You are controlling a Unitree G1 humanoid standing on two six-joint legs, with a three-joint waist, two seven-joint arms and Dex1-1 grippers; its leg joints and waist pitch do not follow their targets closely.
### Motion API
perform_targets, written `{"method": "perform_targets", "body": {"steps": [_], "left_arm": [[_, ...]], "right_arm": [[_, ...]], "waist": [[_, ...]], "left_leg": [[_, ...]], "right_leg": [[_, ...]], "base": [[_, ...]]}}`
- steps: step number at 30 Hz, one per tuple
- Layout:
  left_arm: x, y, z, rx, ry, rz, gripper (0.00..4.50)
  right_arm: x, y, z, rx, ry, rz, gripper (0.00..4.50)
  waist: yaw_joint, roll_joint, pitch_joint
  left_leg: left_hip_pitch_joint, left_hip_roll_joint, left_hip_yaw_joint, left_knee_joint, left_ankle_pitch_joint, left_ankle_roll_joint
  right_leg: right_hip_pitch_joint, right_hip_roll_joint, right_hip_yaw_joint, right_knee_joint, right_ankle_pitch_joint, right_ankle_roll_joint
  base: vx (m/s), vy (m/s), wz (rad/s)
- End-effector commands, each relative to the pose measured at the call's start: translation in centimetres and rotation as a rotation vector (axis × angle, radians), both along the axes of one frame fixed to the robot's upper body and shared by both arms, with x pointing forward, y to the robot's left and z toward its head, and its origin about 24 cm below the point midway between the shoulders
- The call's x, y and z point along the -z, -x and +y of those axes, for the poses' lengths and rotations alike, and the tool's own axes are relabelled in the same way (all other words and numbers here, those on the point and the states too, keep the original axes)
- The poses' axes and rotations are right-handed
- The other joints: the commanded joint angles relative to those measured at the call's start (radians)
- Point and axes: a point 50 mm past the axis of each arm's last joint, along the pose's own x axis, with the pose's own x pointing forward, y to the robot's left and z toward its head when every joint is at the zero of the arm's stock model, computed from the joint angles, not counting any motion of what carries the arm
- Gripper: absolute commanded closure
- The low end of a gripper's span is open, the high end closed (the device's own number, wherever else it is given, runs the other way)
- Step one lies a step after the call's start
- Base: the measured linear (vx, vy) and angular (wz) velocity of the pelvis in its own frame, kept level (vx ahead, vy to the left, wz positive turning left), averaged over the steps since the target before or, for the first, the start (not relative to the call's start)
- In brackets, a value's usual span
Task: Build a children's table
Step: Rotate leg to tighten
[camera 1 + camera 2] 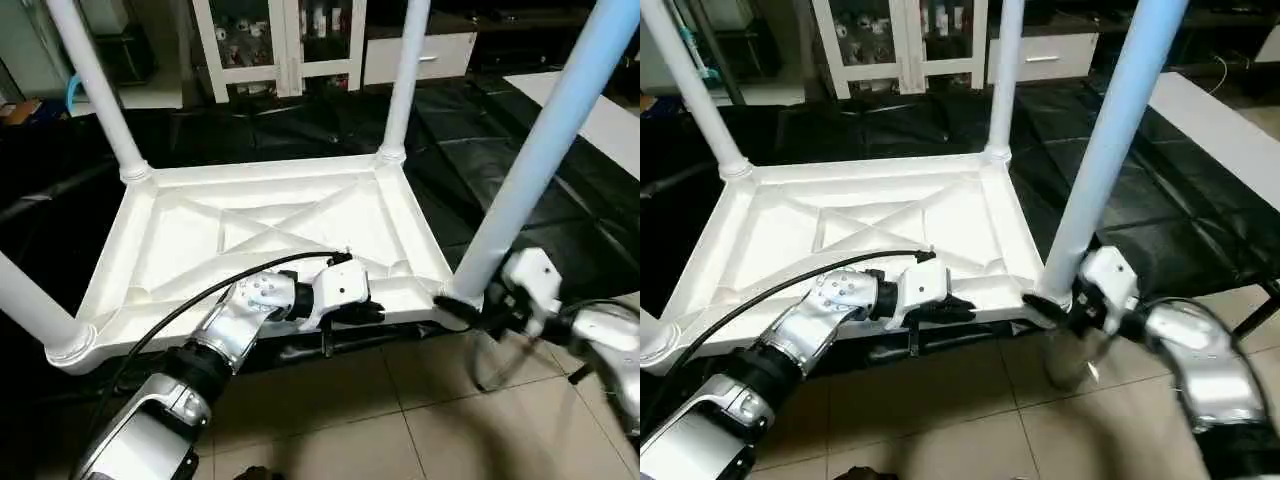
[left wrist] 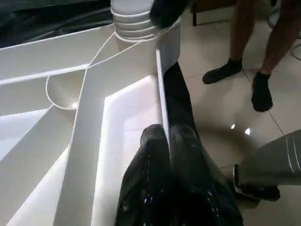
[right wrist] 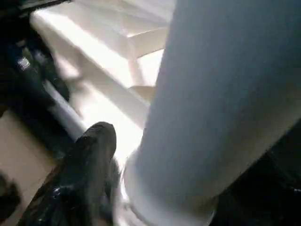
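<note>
The children's table lies upside down on a black mat, its white ribbed top (image 1: 250, 230) facing up. Long white legs stand in its corner sockets: two far ones (image 1: 95, 85) (image 1: 405, 80), a near left one (image 1: 25, 300) and a near right one (image 1: 545, 150). My left gripper (image 1: 365, 312) is at the near edge, shut on the top's thin rim (image 2: 162, 94). My right gripper (image 1: 470, 305) straddles the foot of the near right leg (image 3: 221, 103). Its jaws stand open, with one black finger (image 3: 89, 155) beside the socket collar.
A white glass-door cabinet (image 1: 285, 40) stands behind the black mat (image 1: 500, 170). Tiled floor (image 1: 400, 410) runs along the near side. A person's legs in dark socks (image 2: 244, 52) stand on the tiles near the table's corner. A white panel (image 1: 610, 110) lies at the right.
</note>
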Motion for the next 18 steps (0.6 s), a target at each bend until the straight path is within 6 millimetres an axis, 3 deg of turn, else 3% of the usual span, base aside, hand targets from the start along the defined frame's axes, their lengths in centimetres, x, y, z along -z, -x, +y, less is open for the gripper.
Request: {"method": "perform_targets", "body": {"steps": [1, 6, 12, 18], "left_arm": [[0.3, 0.6, -0.3, 0.055, -0.022, 0.006, 4.50], [0.3, 0.6, -0.4, 0.059, -0.022, 0.008, 4.50], [0.4, 0.7, -0.3, 0.063, -0.032, 0.012, 4.50], [0.5, 0.7, 0.0, 0.067, -0.044, 0.015, 4.50]], "right_arm": [[-0.4, 0.2, 0.2, -0.046, -0.007, 0.002, 0.96], [-0.6, 0.0, -0.1, -0.040, -0.016, -0.002, 0.96], [-0.5, 0.0, -0.5, -0.039, 0.003, 0.026, 1.69], [-0.6, -0.1, -1.0, -0.024, 0.016, 0.030, 2.11]], "waist": [[-0.005, -0.026, -0.068], [-0.004, -0.025, -0.069], [-0.005, -0.026, -0.067], [-0.005, -0.024, -0.068]], "left_leg": [[0.044, 0.064, -0.043, -0.090, -0.293, 0.069], [0.046, 0.064, -0.042, -0.089, -0.288, 0.075], [0.046, 0.064, -0.042, -0.090, -0.304, 0.065], [0.047, 0.065, -0.043, -0.092, -0.309, 0.056]], "right_leg": [[0.023, -0.027, 0.017, -0.070, -0.186, -0.214], [0.022, -0.025, 0.016, -0.069, -0.183, -0.227], [0.021, -0.025, 0.016, -0.071, -0.205, -0.224], [0.021, -0.024, 0.016, -0.070, -0.198, -0.222]], "base": [[0.000, 0.000, 0.00], [0.000, 0.000, 0.00], [0.000, 0.000, 0.00], [0.000, 0.000, 0.00]]}}
